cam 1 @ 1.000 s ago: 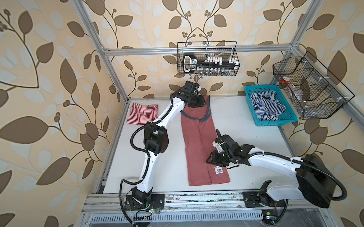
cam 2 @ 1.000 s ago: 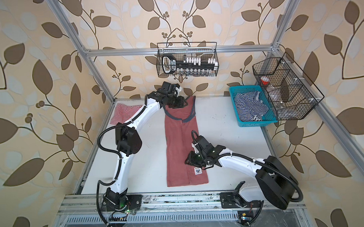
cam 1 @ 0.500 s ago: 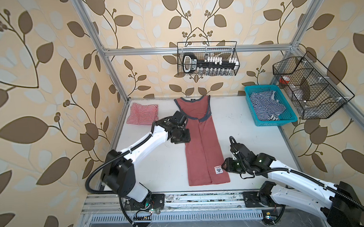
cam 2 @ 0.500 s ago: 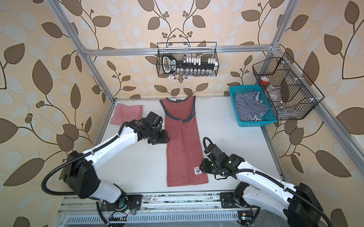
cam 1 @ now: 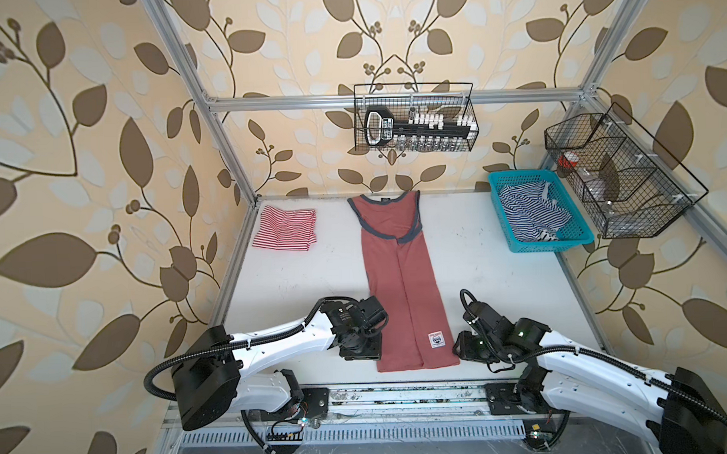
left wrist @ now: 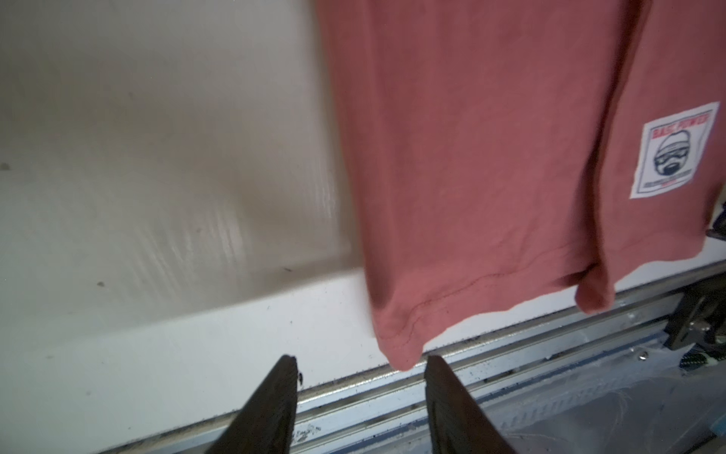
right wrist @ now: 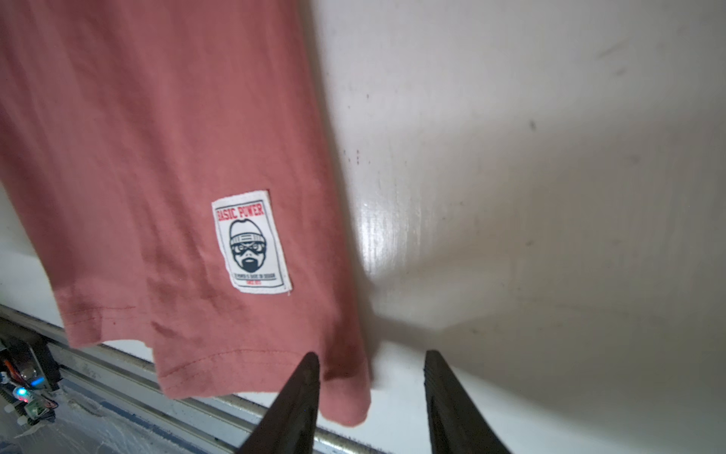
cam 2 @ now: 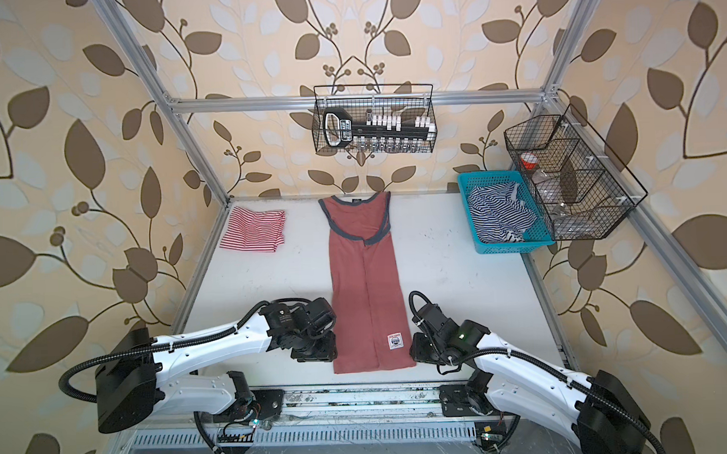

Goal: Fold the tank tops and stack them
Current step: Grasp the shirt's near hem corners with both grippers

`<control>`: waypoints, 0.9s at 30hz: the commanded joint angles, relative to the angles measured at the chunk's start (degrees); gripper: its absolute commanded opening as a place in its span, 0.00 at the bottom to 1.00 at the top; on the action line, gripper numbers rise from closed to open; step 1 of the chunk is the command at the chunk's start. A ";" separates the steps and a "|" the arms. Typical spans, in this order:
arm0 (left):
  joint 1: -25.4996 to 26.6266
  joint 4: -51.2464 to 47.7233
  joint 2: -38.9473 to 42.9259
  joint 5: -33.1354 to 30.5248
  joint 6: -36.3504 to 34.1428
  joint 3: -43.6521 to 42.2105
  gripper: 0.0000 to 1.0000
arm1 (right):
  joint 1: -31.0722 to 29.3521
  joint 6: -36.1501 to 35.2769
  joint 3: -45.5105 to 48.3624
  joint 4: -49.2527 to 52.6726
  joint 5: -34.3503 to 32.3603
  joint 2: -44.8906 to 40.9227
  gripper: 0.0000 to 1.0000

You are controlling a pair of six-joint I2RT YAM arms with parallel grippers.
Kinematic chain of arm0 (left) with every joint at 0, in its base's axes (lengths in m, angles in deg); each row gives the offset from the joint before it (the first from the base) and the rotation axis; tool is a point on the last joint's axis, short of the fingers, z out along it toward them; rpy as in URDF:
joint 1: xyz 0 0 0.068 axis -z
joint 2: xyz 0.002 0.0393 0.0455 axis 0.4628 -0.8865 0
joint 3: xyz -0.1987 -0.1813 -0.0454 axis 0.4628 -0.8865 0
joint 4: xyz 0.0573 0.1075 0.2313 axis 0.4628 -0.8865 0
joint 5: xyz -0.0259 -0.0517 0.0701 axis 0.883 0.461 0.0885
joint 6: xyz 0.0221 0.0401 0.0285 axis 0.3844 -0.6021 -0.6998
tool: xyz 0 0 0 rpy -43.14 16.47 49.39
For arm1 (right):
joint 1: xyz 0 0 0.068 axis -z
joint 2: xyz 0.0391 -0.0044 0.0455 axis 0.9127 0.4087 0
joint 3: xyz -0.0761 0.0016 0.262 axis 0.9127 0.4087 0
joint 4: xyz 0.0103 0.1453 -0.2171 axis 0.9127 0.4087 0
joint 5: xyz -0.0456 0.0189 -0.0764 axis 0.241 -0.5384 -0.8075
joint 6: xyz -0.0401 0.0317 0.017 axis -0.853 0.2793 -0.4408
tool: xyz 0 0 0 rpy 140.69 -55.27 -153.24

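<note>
Sitting mid-frame in both top views, dusty red tank top [cam 1: 401,285] is folded lengthwise into a narrow strip. Cross-folds and stacking on striped tank top [cam 1: 285,230], folded at upper left, look left to do. Its hem label [right wrist: 251,241] reads "BASIC POWER". At the hem corners, left gripper [left wrist: 360,359] and right gripper [right wrist: 371,355]: jaws open, holding nothing. Another striped garment [cam 1: 527,214] waits in teal basket [cam 1: 578,235].

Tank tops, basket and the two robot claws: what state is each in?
Dusty red tank top: lying flat, sides folded in, a long strip.
Striped tank top: folded, far left corner.
Blue basket: holds navy-striped cloth.
Left gripper: open, at a hem corner.
Right gripper: open, at the other hem corner.
</note>
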 commanded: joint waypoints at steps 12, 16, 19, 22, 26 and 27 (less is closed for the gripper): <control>6.40 7.85 -5.93 -1.63 10.02 -2.81 0.61 | -1.98 2.69 3.47 -3.79 3.13 -0.49 0.45; 6.98 6.04 -7.13 -2.61 11.27 -2.92 0.56 | -2.77 3.13 3.99 -4.31 3.51 -0.54 0.42; 7.29 6.28 -6.78 -2.88 12.10 -3.56 0.51 | -3.30 3.50 4.52 -4.48 3.59 -0.79 0.39; 7.42 8.16 -6.64 -2.83 12.67 -4.33 0.43 | -3.49 3.85 5.08 -4.88 3.60 -0.98 0.34; 8.01 11.27 -7.52 -2.01 13.64 -5.11 0.33 | -3.84 4.20 5.32 -5.60 3.77 -1.12 0.27; 8.23 11.70 -7.77 -1.99 13.86 -5.11 0.30 | -3.92 4.20 5.37 -5.64 3.71 -1.19 0.26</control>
